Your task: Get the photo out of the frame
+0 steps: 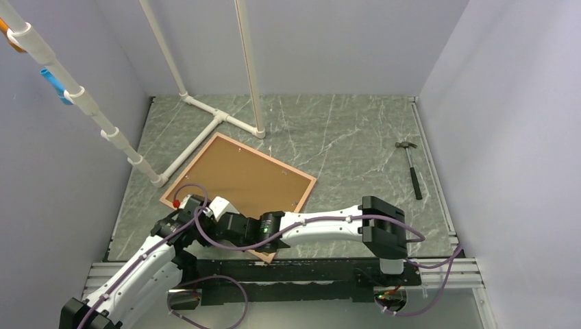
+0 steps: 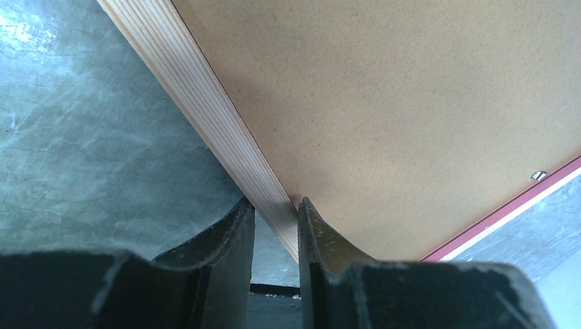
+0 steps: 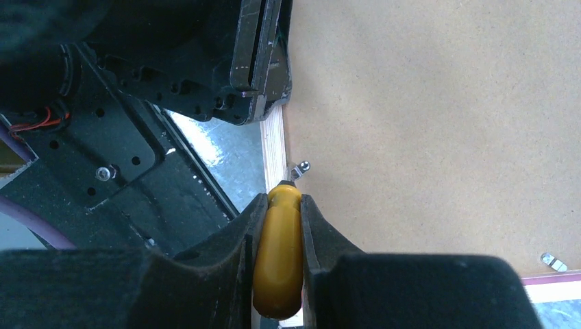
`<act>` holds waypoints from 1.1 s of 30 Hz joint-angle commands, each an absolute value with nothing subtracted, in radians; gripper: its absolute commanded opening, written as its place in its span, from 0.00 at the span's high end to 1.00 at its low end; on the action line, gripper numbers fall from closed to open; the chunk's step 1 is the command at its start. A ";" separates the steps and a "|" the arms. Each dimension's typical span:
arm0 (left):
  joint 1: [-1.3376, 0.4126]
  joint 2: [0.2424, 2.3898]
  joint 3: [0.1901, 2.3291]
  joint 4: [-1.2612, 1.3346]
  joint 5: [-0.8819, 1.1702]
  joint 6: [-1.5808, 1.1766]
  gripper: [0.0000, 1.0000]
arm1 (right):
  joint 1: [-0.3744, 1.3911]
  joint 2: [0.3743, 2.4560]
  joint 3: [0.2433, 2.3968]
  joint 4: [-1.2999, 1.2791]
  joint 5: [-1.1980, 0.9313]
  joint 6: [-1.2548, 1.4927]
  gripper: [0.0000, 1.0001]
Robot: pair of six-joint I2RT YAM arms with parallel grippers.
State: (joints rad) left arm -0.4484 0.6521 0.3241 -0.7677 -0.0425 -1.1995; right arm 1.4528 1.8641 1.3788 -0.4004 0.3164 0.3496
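Note:
The frame (image 1: 305,195) lies face down on the table, with the brown backing board (image 1: 240,171) up; the photo's printed side is hidden. My left gripper (image 2: 275,207) is shut on the frame's pale wood edge (image 2: 226,137) at the near-left side (image 1: 205,218). My right gripper (image 3: 277,209) is shut on a yellow-handled tool (image 3: 277,257). The tool's tip sits at a small metal tab (image 3: 299,167) where the backing (image 3: 425,116) meets the wood edge. In the top view the right gripper (image 1: 236,226) is close beside the left one.
A white pipe stand (image 1: 199,130) is near the frame's far-left side. A hammer (image 1: 413,171) lies at the right. Another metal tab (image 3: 553,261) sits by the pink edge (image 2: 507,214). The left gripper body (image 3: 260,62) is close beside the tool.

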 commanded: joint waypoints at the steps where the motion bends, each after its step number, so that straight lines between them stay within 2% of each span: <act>1: -0.447 0.658 0.313 -0.842 -0.102 -1.171 0.75 | 1.460 1.915 1.428 -0.573 0.267 0.388 1.00; 12: -0.446 0.653 0.307 -0.856 -0.115 -1.179 0.75 | 1.443 1.931 1.468 -0.775 0.380 0.455 1.00; 18: -0.448 0.642 0.307 -0.847 -0.100 -1.169 0.76 | 1.443 1.854 1.434 -0.687 0.405 0.443 1.00; 23: -0.448 0.624 0.330 -0.856 -0.089 -1.162 0.72 | 1.426 1.739 1.346 -0.532 0.379 0.448 1.00; 28: -0.448 0.608 0.368 -0.879 -0.088 -1.156 0.65 | 1.397 1.623 1.238 -0.402 0.384 0.451 1.00; 33: -0.445 0.617 0.394 -0.866 -0.105 -1.138 0.46 | 1.317 1.499 1.143 -0.358 0.402 0.442 1.00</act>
